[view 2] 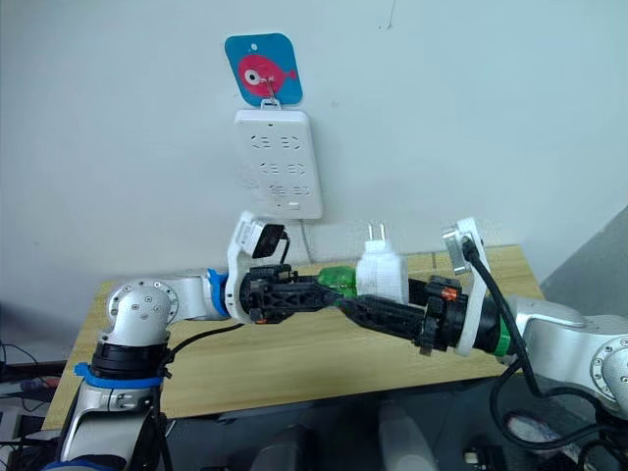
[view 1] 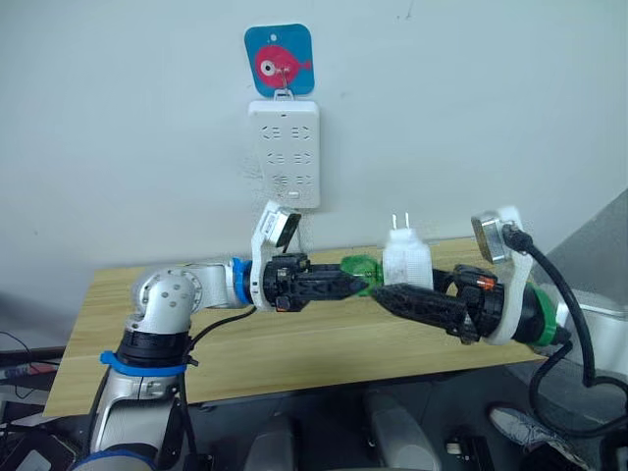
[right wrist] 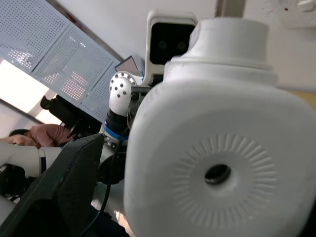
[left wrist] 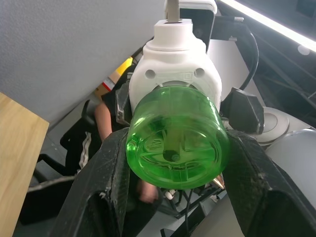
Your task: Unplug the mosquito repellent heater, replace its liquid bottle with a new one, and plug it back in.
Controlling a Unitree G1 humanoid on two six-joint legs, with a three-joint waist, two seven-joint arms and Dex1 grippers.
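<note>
Wooden table (view 1: 294, 343), left gripper gripping bottle (left wrist: 175, 143) — right gripper open around heater (right wrist: 217, 148)

We see the mosquito repellent heater (right wrist: 217, 148) large at right, its round vent (right wrist: 217, 174) facing us, 1 black finger (right wrist: 64, 187) beside it lower left, a person (right wrist: 37, 134) far left.

Silver-grey arms, blue ring on left arm, green ring on right, black lattice fingers (view 1: 329, 284), white wrist-camera brackets, black cables
</note>
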